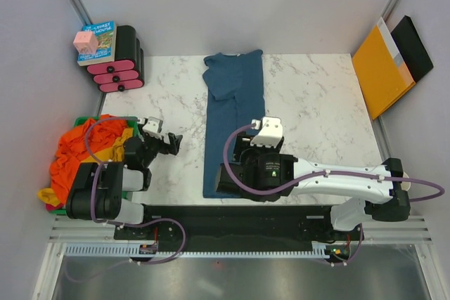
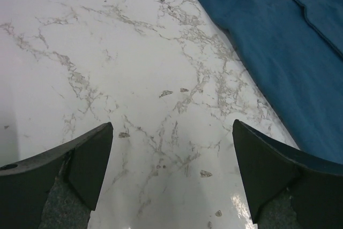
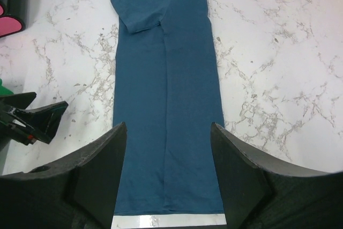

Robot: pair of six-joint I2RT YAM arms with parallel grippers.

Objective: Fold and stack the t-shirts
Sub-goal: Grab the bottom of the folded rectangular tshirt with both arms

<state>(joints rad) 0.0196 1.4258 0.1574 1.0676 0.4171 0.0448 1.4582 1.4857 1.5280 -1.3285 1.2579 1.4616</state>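
The left arm (image 1: 105,191) is folded close to its base, the left jaws spread wide and empty. The right arm (image 1: 337,179) reaches leftward, wrist tipped down, the right jaws parted, gripping nothing, with the left jaws off to their left

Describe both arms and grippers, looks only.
Left arm mostly black; right arm has a white forearm and black joints. A purple cable loops along each. White mounts top both wrists. Left gripper and right gripper have matte black, wedge-shaped fingers.
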